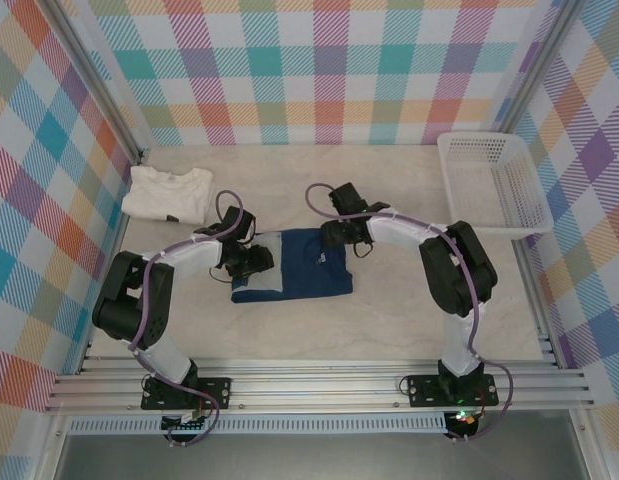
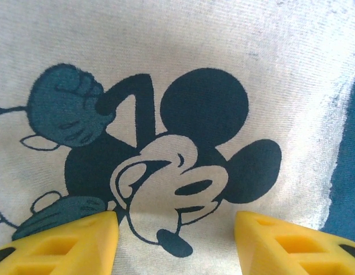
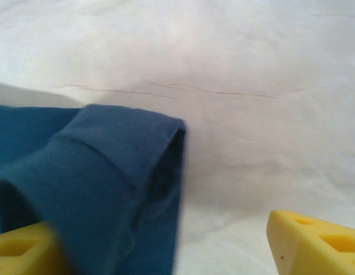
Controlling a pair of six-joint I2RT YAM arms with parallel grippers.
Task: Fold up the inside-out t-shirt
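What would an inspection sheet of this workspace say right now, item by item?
Surface: pale table, no spill or debris seen.
Job's things: navy t-shirt partly folded at centre, with a pale cartoon-mouse print showing on its left part.
Clutter: cream folded shirt at far left; white basket at far right, nothing seen inside.
Grippers: left gripper over the print, jaws apart, holding nothing; right gripper at a navy cloth edge, jaws apart, not clamped.
Cables: purple cables run along both arms; no snag seen.
Surroundings: plaid walls; metal rails at the near edge.
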